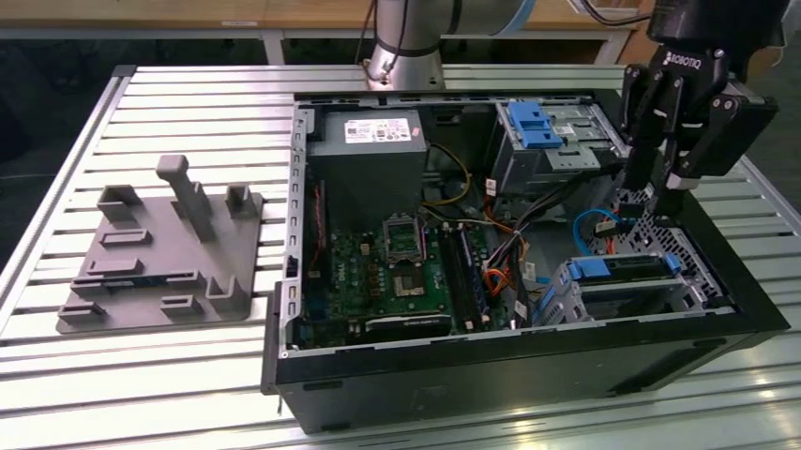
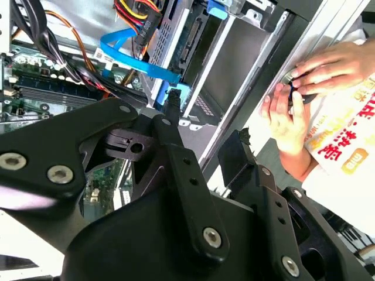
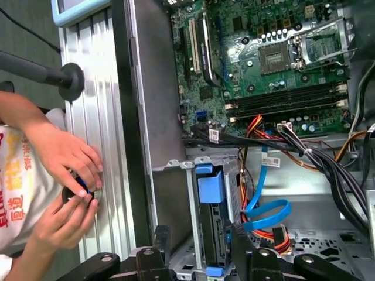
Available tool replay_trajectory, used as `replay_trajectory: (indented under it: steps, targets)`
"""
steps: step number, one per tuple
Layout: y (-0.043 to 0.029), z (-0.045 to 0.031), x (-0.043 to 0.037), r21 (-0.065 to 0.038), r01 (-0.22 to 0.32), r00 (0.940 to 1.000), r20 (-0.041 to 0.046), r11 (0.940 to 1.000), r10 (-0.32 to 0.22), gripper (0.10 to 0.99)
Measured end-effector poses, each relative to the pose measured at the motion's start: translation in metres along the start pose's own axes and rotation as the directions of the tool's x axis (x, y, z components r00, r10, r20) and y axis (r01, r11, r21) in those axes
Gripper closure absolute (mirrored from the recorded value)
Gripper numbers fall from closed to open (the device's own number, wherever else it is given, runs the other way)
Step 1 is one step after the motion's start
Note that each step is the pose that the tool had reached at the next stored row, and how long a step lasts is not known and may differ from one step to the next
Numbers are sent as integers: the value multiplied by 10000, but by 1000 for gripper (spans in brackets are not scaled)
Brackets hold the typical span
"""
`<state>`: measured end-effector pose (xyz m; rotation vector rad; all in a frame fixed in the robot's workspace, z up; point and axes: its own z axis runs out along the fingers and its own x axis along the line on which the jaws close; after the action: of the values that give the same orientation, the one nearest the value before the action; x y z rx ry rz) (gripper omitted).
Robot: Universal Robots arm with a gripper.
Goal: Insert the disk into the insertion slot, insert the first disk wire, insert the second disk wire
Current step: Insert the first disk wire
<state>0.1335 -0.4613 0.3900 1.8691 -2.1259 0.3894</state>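
**Wiring stage at an open black desktop computer case (image 1: 501, 375) on the slatted aluminium surface (image 1: 150, 394).** The black two-fingered gripper (image 1: 654, 192) hangs at about two o'clock over the case. Its fingers (image 3: 161, 243) are spread apart and, as far as can be seen, hold nothing.

The silver hard disk in its bright blue plastic carrier (image 1: 624, 270) sits in the bare grey perforated-metal insertion slot (image 1: 695, 281), at about four o'clock in the case, so the first step looks done. In the first wrist view the fingers straddle the disk.

A flat blue data cable (image 3: 265, 204) loops loose just beside the disk, among orange and black leads. Whether either wire is plugged in cannot be told, and the step in hand appears to be the first disk wire. That job calls for a square grip on a small connector and a straight push into the disk's port, in a corner crowded with cables.

A person's hands (image 3: 67, 155) work a small dark object on the surface beside the case.
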Motion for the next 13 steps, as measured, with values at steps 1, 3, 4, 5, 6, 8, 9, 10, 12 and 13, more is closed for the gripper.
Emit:
replay_trajectory:
  steps: [1,3,4,5,6,8,9,10,12,13]
  targets:
    - [-2,4,-18,7,0,10000,-62,10000,0,545]
    - [-16,9,-63,-4,5,9999,-137,10000,-5,545]
    - [-23,17,-77,-15,12,9999,-157,10000,-12,545]
    - [-27,29,-86,-17,27,9999,-166,10000,-27,545]
    - [-28,38,-92,-13,54,9998,-172,10000,-55,545]
    - [-31,57,-102,28,165,9997,-171,9999,-164,545]
    - [-31,67,-106,59,240,9996,-171,9997,-239,545]
    - [-33,76,-111,89,316,9994,-171,9995,-314,545]
    - [-46,87,-118,110,384,9991,-173,9992,-382,545]
    - [-47,87,-119,107,392,9991,-178,9992,-390,545]
